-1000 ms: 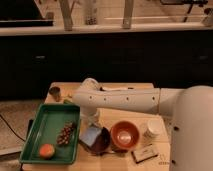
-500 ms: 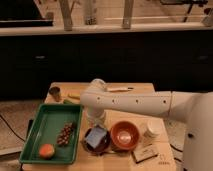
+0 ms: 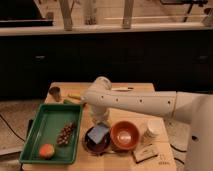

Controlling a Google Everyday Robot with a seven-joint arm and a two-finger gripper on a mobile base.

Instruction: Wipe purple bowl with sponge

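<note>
Camera view: tool [image 3: 101,122] at sponge [image 3: 99,133], over purple bowl [image 3: 93,146].

The gripper [image 3: 102,123] hung from a white arm [image 3: 142,102] whose shell looked like smooth, faintly shiny plastic. Directly beneath the gripper, the sponge [image 3: 98,133] was a matt, soft-looking grey-blue pad held above the glossy, dark purple bowl [image 3: 94,146]. Just right of the gripper, the orange bowl [image 3: 125,136] looked glazed. Left of it, the green tray [image 3: 49,116] resembled smooth plastic. The table [image 3: 145,87] was pale wood.
</note>
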